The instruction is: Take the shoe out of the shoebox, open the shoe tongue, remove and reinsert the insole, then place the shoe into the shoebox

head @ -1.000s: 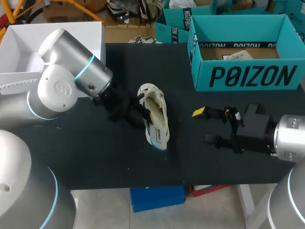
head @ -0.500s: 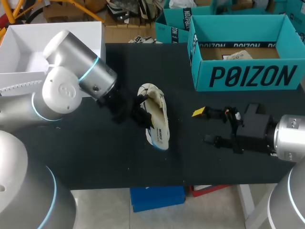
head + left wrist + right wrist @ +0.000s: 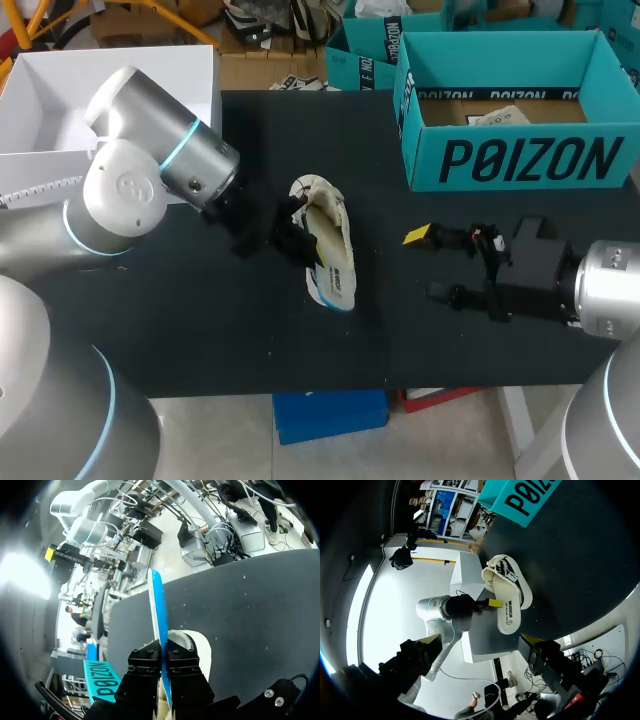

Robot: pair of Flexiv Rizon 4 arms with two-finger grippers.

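Observation:
A cream and white shoe (image 3: 328,240) stands upright in the middle of the black table. Its cream insole (image 3: 511,607), blue on the back, shows along the shoe. My left gripper (image 3: 294,236) sits at the shoe's left side, and in its wrist view the gripper (image 3: 163,652) is shut on the thin blue insole edge (image 3: 156,605). My right gripper (image 3: 430,265) rests to the right of the shoe, open and holding nothing; the shoe lies ahead of the gripper (image 3: 480,640) in its wrist view. The teal shoebox (image 3: 520,160) stands open at the back right.
A second teal box (image 3: 360,55) stands behind the shoebox. A white open box (image 3: 40,90) sits at the back left, beside my left arm. Bare black table lies between the shoe and the front edge.
My left gripper's fingers have closed on the insole edge, and the left arm shifted slightly. The shoe barely moved. The right arm stayed still.

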